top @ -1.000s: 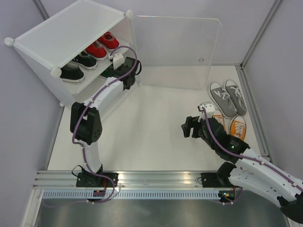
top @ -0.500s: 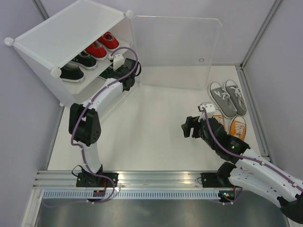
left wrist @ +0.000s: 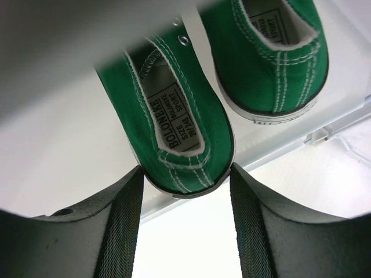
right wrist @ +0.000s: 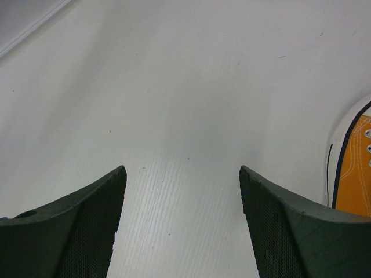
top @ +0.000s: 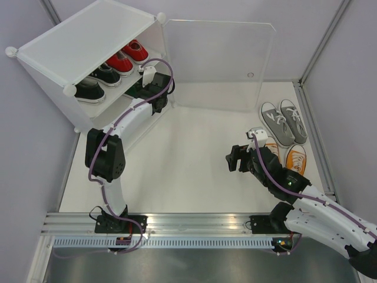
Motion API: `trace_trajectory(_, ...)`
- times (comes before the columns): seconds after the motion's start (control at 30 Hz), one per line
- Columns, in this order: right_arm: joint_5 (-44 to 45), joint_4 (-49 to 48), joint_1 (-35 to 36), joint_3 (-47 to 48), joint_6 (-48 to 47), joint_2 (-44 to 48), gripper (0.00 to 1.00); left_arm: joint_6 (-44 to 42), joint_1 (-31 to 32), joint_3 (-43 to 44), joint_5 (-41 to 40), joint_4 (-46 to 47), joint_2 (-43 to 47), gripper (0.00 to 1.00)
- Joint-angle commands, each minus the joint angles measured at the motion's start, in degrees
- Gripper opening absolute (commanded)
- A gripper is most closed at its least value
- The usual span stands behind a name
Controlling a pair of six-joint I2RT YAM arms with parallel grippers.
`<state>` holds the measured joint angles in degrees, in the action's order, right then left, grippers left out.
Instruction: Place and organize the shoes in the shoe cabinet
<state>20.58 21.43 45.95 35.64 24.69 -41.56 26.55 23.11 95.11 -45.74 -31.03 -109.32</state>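
Note:
The white shoe cabinet (top: 82,41) stands at the back left with its clear door (top: 218,65) swung open. A red pair (top: 126,56) and a black pair (top: 97,79) sit on its upper shelf. My left gripper (top: 146,81) reaches into the tier below. In the left wrist view it (left wrist: 185,171) is shut on the heel of a green shoe (left wrist: 174,116) that rests on the shelf, beside the other green shoe (left wrist: 272,58). My right gripper (top: 234,159) hovers open and empty over the table (right wrist: 181,171), left of the orange pair (top: 296,158).
A grey pair (top: 283,121) lies at the right, behind the orange shoes. One orange toe (right wrist: 353,168) shows at the right edge of the right wrist view. The table's raised rim (top: 315,135) runs along the right side.
My left gripper has slid a little further into the cabinet's middle tier with the green shoe. The right arm has not moved.

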Motion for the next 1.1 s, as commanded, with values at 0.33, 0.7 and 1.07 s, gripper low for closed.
trace_trajectory(0.33,0.0,-1.5,0.2,-0.4,0.0,0.0,0.82,-9.1,-0.6,0.7,9.0,13.5,-1.6,0.39)
trace_trajectory(0.7,-0.5,-1.7,0.2,-0.3,-0.2,-0.5,0.82,-2.8,-0.1,-5.2,6.3,11.4,5.1,0.98)
trace_trajectory(1.07,-0.3,-1.3,0.2,-0.1,-0.2,-0.5,0.82,4.7,6.1,-6.2,-0.1,6.2,9.0,0.71)
